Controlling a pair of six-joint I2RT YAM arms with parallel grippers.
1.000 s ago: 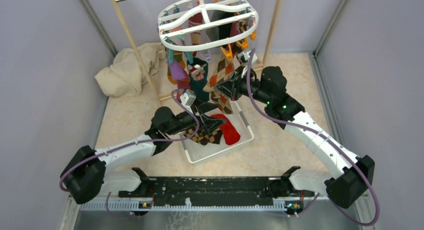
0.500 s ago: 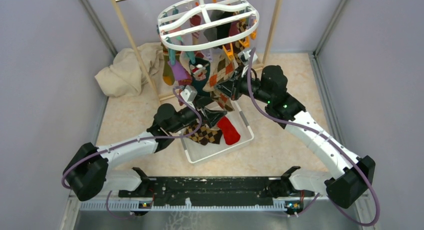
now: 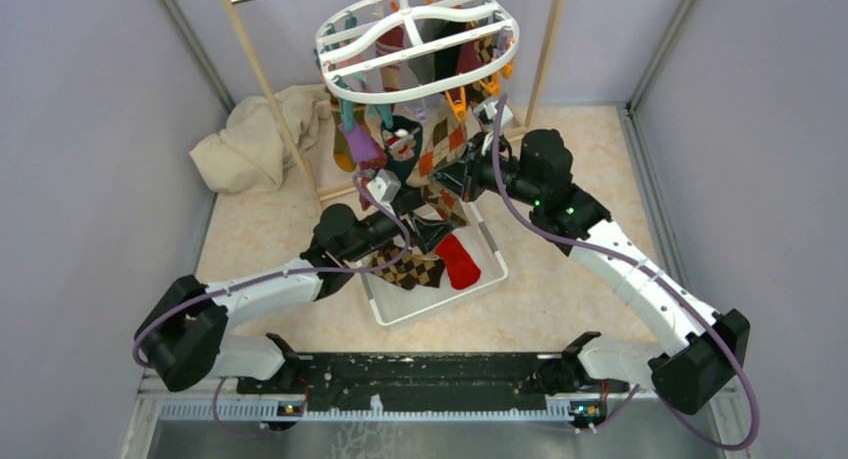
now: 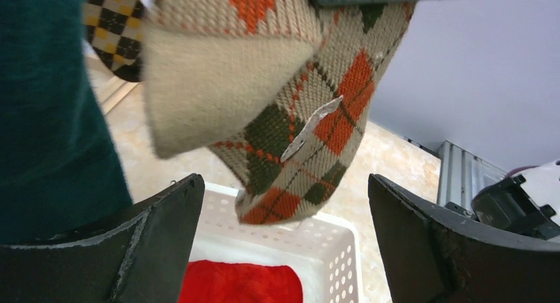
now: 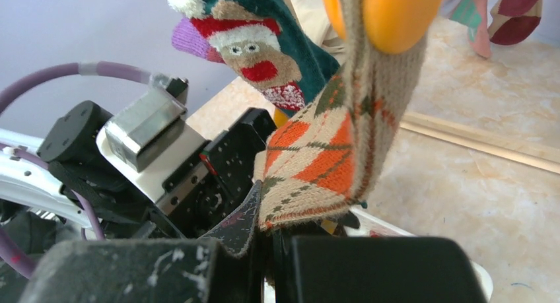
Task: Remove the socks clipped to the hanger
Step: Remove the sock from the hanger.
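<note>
The white oval hanger (image 3: 415, 49) hangs at the back with several socks clipped under it. My right gripper (image 3: 447, 179) is shut on the middle of a beige-orange argyle sock (image 5: 317, 158), which an orange peg (image 5: 396, 16) holds at the top. My left gripper (image 3: 428, 229) is open and empty just below that same sock (image 4: 310, 138), with its fingers (image 4: 152, 243) wide apart. A teal reindeer sock (image 5: 264, 52) hangs beside it. A red sock (image 3: 458, 261) and a brown-yellow check sock (image 3: 408, 269) lie in the basket.
The white mesh basket (image 3: 395, 309) stands under the hanger between the arms. A beige cloth (image 3: 255, 139) lies at the back left behind a wooden rack pole (image 3: 250, 59). Grey walls close in both sides.
My left arm has moved slightly forward towards the hanging socks. The right gripper has stayed on the argyle sock. The hanger has swayed slightly.
</note>
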